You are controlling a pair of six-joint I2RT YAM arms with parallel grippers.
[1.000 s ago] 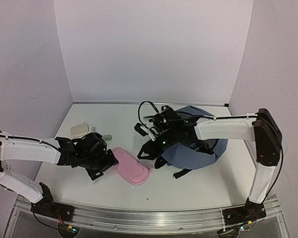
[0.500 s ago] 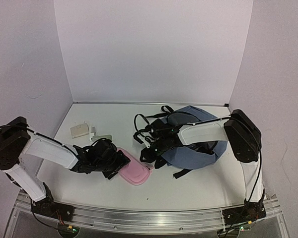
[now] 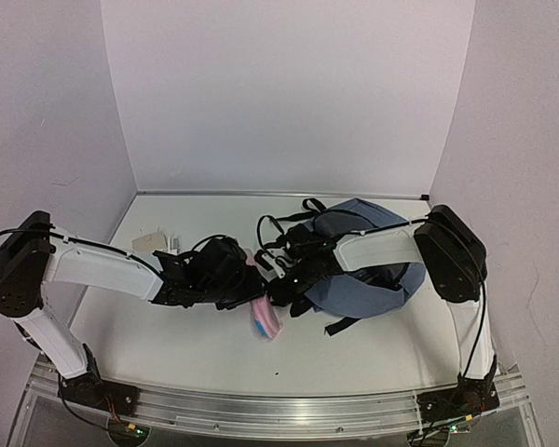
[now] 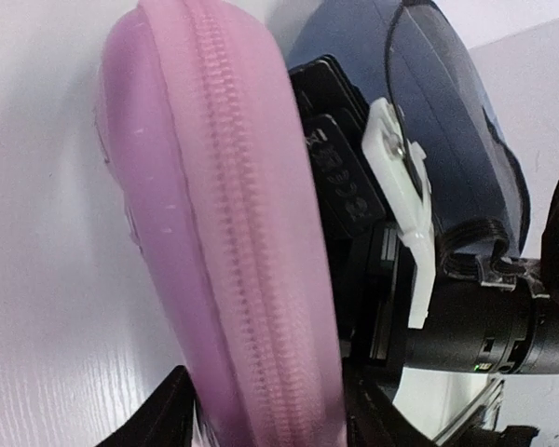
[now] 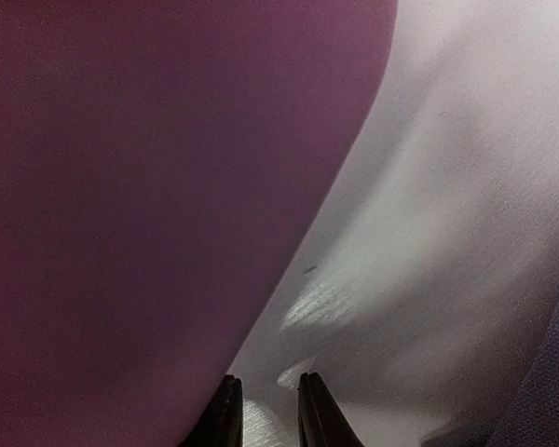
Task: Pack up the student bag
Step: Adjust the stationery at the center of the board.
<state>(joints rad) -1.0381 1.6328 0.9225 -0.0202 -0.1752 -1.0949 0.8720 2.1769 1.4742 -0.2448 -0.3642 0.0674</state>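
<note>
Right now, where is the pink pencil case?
In the top view the pencil case is tipped on its edge near the middle of the table, in the left gripper, just left of the blue bag.

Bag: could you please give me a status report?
Left gripper shut on case, tipped on edge. Right gripper nearly shut, hold unclear. Case outside bag; right gripper between them.

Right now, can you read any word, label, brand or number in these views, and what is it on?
No readable text in any view.
Pink pencil case: plain, only a zipper.
Student bag: no label showing.
Black block behind the case: pale raised marks, too blurred to read.
White box at far left: too small to tell.
</note>
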